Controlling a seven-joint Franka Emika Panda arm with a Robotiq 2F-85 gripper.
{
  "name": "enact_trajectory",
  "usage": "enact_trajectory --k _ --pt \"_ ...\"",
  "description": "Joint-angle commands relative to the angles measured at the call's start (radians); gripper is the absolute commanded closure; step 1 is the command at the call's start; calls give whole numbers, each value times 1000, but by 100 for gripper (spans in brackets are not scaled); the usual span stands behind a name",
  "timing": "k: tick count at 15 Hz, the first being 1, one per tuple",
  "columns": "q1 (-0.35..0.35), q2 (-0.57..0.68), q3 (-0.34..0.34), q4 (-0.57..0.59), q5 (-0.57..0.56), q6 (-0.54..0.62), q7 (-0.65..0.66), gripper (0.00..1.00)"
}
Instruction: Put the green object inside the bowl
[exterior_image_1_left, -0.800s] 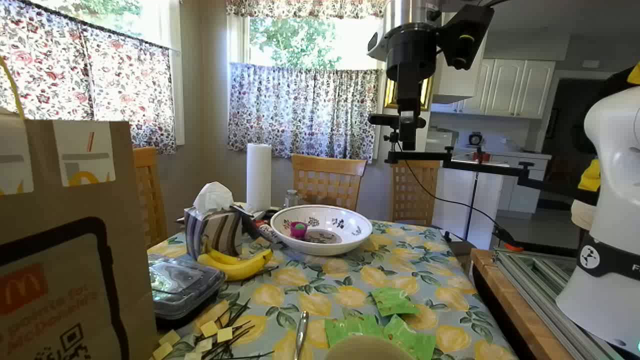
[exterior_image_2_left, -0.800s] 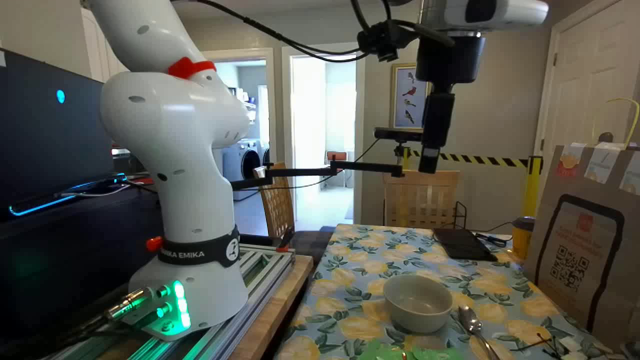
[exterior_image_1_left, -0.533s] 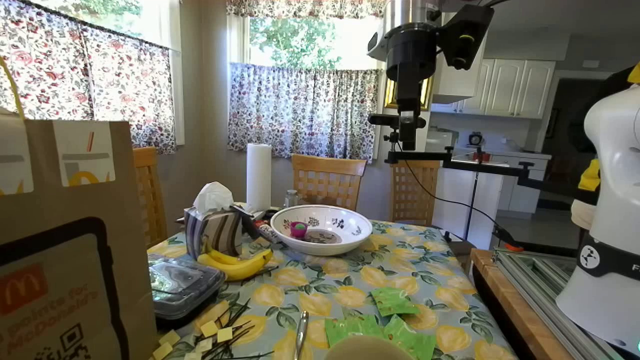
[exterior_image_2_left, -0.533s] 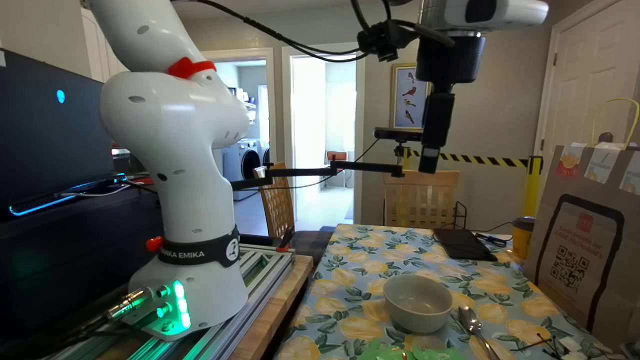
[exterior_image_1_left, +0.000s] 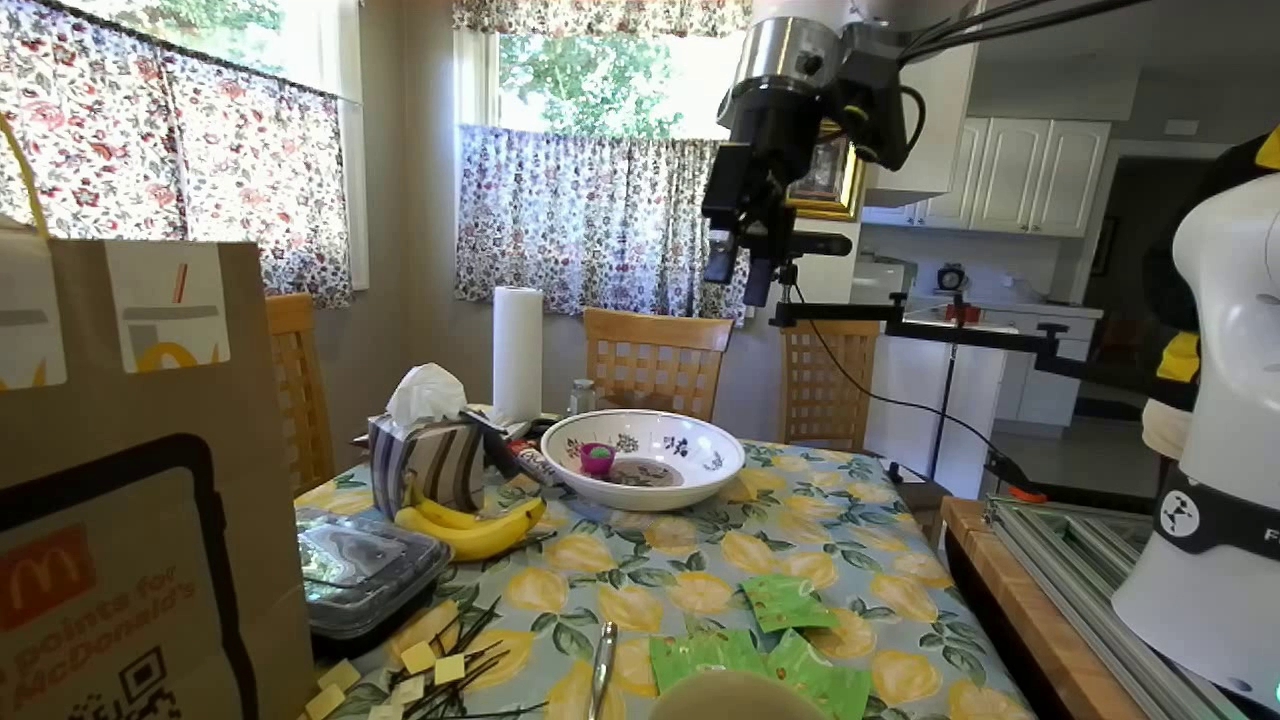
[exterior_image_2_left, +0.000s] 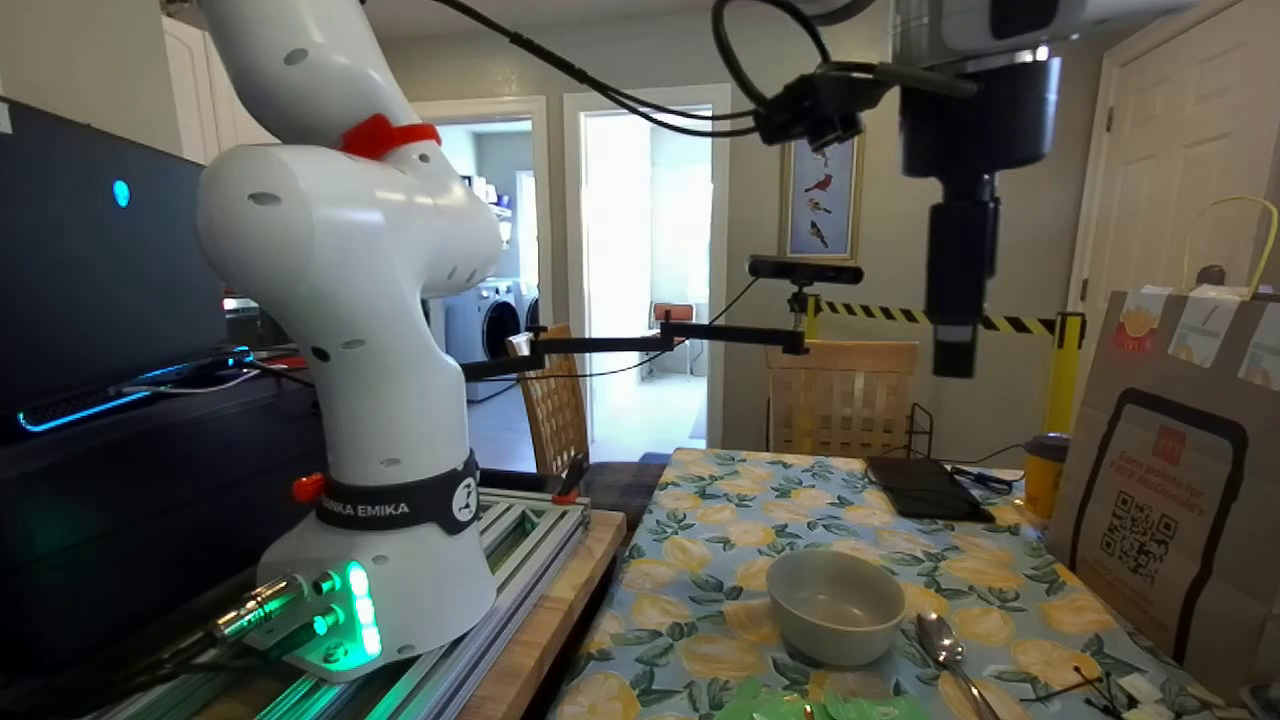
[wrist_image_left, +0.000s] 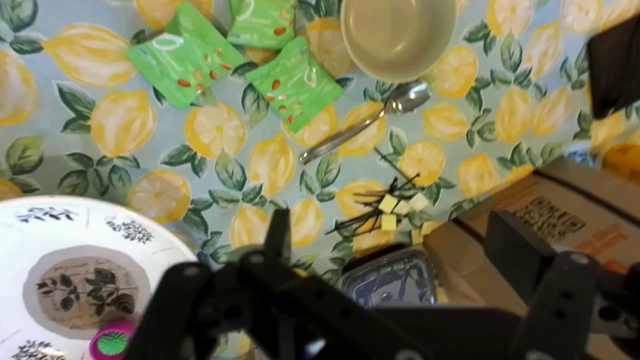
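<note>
Three green snack packets lie on the tablecloth; one is lit green (wrist_image_left: 185, 57), with two more beside it, and they also show in an exterior view (exterior_image_1_left: 710, 655). A small beige bowl (wrist_image_left: 397, 40) stands beside them, empty; it also shows in an exterior view (exterior_image_2_left: 838, 605). A large white floral bowl (wrist_image_left: 95, 212) holds a pink cup (wrist_image_left: 125, 327) with a green spiky thing (wrist_image_left: 112, 343) in it; this bowl also shows in an exterior view (exterior_image_1_left: 640, 492). My gripper (wrist_image_left: 400, 240) is open and empty, high above the table; it shows in both exterior views (exterior_image_1_left: 740, 272) (exterior_image_2_left: 955, 350).
A spoon (wrist_image_left: 350, 134) lies by the beige bowl. Dark sticks with yellow tags (wrist_image_left: 387, 210), a clear-lidded container (wrist_image_left: 395, 280) and a tall paper bag (exterior_image_1_left: 150, 480) stand along one side. Bananas (exterior_image_1_left: 470, 528), a tissue box (exterior_image_1_left: 430, 465) and a paper towel roll (exterior_image_1_left: 517, 355) are near the floral bowl.
My gripper has shifted left and turned in an exterior view, so both fingers now show apart. The arm has also swung outward over the table. The objects on the table have not moved.
</note>
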Motion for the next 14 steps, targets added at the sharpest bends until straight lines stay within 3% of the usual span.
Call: enact_trajectory --k 1,4,10,14 --pt "-34 175 -28 14 67 222 45 0" --pt "-46 312 -25 24 100 367 131 0" --pt "-28 493 -1 113 294 210 173 0" --pt "-17 576 19 135 245 236 244 0"
